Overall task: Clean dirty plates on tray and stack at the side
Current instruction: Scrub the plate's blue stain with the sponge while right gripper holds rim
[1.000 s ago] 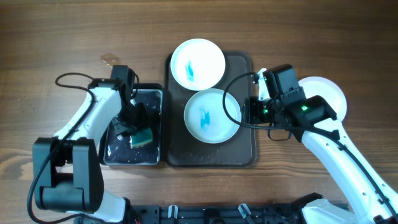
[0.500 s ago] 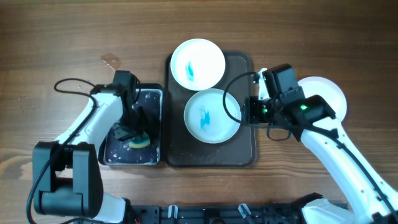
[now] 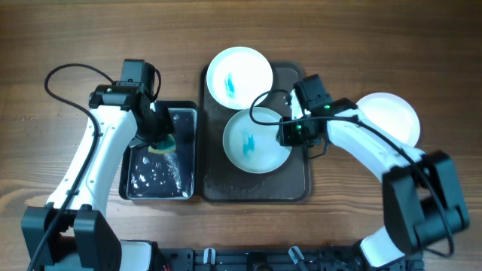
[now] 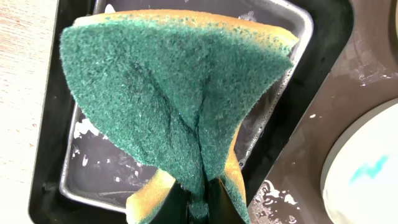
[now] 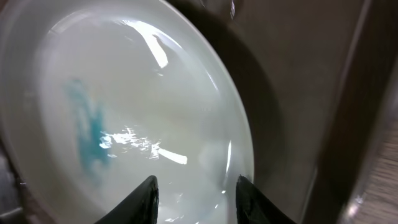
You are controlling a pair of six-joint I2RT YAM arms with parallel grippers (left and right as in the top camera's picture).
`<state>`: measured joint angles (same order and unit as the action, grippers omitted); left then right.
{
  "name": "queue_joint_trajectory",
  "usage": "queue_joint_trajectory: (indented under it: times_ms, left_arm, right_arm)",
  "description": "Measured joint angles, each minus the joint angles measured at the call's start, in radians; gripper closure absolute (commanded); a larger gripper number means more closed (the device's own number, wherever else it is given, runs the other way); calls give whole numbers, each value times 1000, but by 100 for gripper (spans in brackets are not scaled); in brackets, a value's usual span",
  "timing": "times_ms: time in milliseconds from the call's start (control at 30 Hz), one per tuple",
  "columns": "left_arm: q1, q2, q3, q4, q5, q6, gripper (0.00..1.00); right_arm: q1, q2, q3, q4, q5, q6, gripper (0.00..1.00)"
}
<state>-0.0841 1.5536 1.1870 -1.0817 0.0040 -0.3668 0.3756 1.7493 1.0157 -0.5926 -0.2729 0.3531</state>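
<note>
the left gripper [image 4: 199,200] is clenched on the green sponge [image 4: 180,93], whose folded body hides the fingertips and much of the black water tray [image 4: 46,180] beneath it; the right gripper [image 5: 198,196] stands partly open over the rim of the nearer smeared plate [image 5: 124,93], contact unclear, with the brown tray [image 5: 292,74] blurred beside it. farther off, a second smeared plate [image 3: 239,77] overhangs that tray's far edge, and a plain white plate [image 3: 392,117] lies off to the right, partly hidden by the arm

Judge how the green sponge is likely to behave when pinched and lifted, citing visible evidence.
Probably soft and floppy: the sponge creases where the left gripper pinches it. Likely light, hanging from that pinch. May drip: droplets dot the black tray.
</note>
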Motion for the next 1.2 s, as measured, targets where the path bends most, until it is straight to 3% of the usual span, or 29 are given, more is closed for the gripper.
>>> queue_joint_trajectory:
  times_ms: [233,367,533,633,700,767,867,1200]
  left_arm:
    - [-1,0,0,0,0,11,96]
    - [-24,0,0,1,1,31,96]
    - [-93,0,0,26,5,52,96]
    - [-135,0,0,62,5,56,96]
    - [-161,0,0,86,5,56,96]
    - [-179,0,0,106,12,56,96]
    - [-204,0,0,148,44,55,96]
    - [-350,77,-2,441,241,-63,96]
  right_arm:
    - [-8,53,3,33,-21,-47,67]
    - [-8,33,2,-3,-36,-110,63]
    - [-53,-123,2,-28,27,-113,62]
    - [-80,-109,2,-23,49,-113,62]
    - [-81,-57,3,-11,56,-113,68]
    - [-80,4,2,3,56,-111,83]
    - [-82,67,3,33,0,-115,96]
    - [-82,74,3,29,-61,-86,96]
